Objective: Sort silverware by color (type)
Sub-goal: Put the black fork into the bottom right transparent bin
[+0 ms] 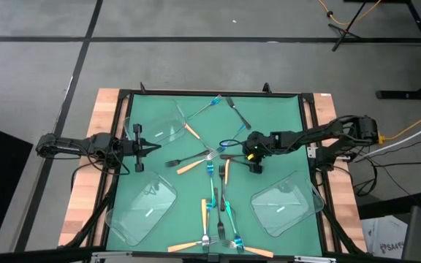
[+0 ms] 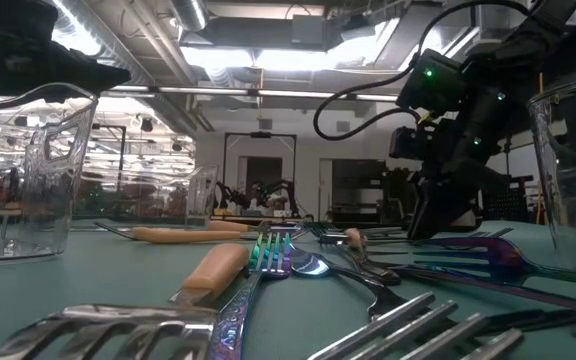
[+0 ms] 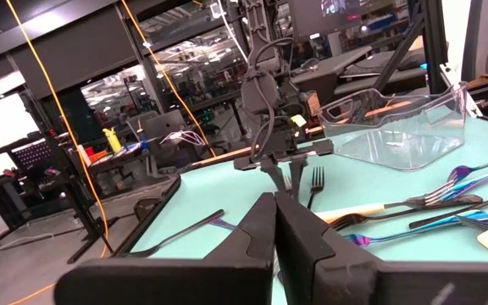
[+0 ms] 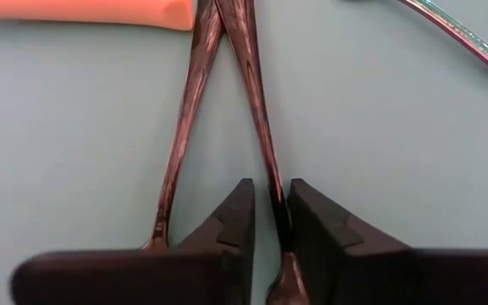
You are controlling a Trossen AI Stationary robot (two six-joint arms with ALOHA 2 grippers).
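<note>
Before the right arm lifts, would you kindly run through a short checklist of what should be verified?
1. Right gripper closed around one dark handle: ok, the fingers straddle it.
2. Second dark handle outside the fingers: ok, though both cross near the orange handle.
3. Grip firm enough to lift: cannot tell.
4. Left gripper out of the way: ok, shut, at the mat's left side.
5. Clear trays free to receive: ok.

My right arm reaches in from the worktop's right edge to its middle, wrist tipped down, right end effector point(image 4: 269, 222) low at the surface, fingers nearly together. My left arm lies level along the left edge, left end effector point(image 3: 275, 222) closed, pointing inward.
</note>
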